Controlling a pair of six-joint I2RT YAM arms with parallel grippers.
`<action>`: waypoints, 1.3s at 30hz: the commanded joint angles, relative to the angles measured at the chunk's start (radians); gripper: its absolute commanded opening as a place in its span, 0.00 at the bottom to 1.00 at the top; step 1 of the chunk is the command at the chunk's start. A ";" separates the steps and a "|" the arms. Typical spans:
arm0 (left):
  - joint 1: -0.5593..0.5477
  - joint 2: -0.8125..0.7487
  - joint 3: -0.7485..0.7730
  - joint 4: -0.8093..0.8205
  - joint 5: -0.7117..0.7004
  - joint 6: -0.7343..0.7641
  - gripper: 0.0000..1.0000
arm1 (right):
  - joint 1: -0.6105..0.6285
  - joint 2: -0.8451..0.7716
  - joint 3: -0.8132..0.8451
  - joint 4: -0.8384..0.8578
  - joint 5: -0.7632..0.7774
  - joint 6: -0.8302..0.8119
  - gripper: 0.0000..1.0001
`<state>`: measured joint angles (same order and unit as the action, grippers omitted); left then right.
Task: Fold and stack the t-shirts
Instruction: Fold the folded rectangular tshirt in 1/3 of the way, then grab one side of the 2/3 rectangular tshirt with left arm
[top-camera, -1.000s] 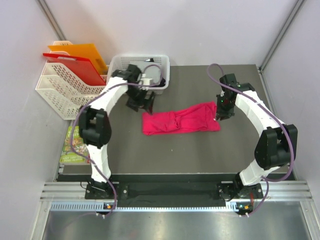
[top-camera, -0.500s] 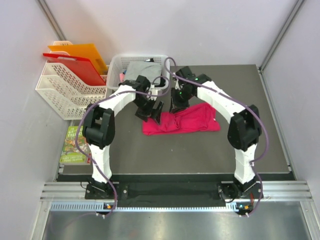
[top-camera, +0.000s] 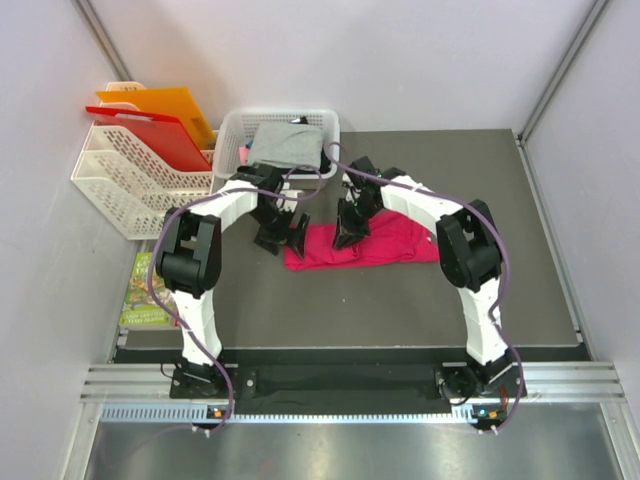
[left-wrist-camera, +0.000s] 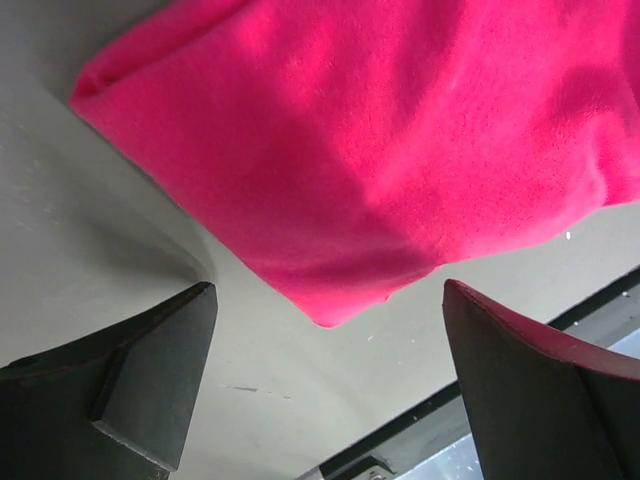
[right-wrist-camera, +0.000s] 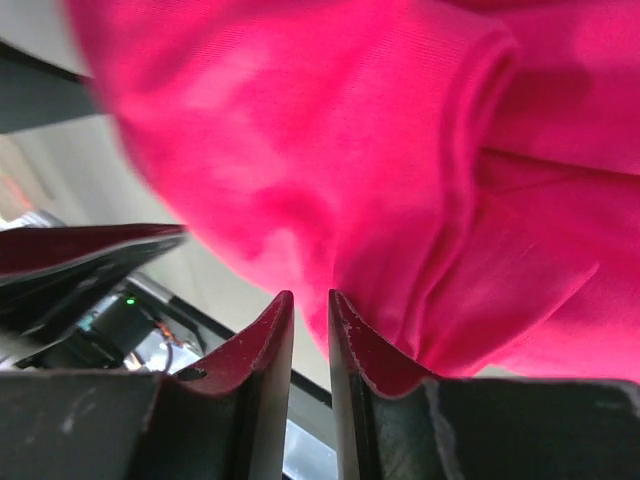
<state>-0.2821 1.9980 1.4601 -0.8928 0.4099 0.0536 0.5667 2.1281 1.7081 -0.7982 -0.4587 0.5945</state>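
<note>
A bright pink-red t-shirt (top-camera: 390, 240) lies crumpled in a long strip on the dark table (top-camera: 400, 300). A grey t-shirt (top-camera: 285, 143) rests in the white basket (top-camera: 234, 127). My left gripper (top-camera: 285, 236) hovers open at the pink shirt's left end; in the left wrist view its fingers (left-wrist-camera: 160, 370) straddle the pink shirt's corner (left-wrist-camera: 380, 150) without touching it. My right gripper (top-camera: 348, 230) is over the shirt's left half. Only a narrow gap separates its jaws (right-wrist-camera: 310, 295), nothing shows between them, and the pink cloth (right-wrist-camera: 330, 130) lies just beyond the tips.
A white file rack (top-camera: 120, 185) with orange and red folders (top-camera: 165, 108) stands at the far left beside the basket. A green booklet (top-camera: 150, 290) lies on the table's left edge. Both arms crowd the middle back of the table.
The right arm swung from the shirt's right end to its left half. The left arm came down to the shirt's left end. The shirt stayed put.
</note>
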 joint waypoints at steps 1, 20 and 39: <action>0.000 -0.056 0.012 0.029 -0.008 0.011 0.99 | -0.005 0.030 -0.053 0.036 -0.008 -0.009 0.20; -0.029 0.073 0.086 0.014 0.098 -0.037 0.99 | -0.025 0.033 -0.005 -0.009 0.103 -0.102 0.19; 0.076 -0.033 0.056 -0.153 0.046 0.098 0.00 | -0.197 -0.299 0.027 -0.144 0.156 -0.124 0.22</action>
<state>-0.2802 2.0842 1.5436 -0.9169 0.5037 0.0391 0.4187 1.9099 1.7248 -0.8986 -0.3405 0.5007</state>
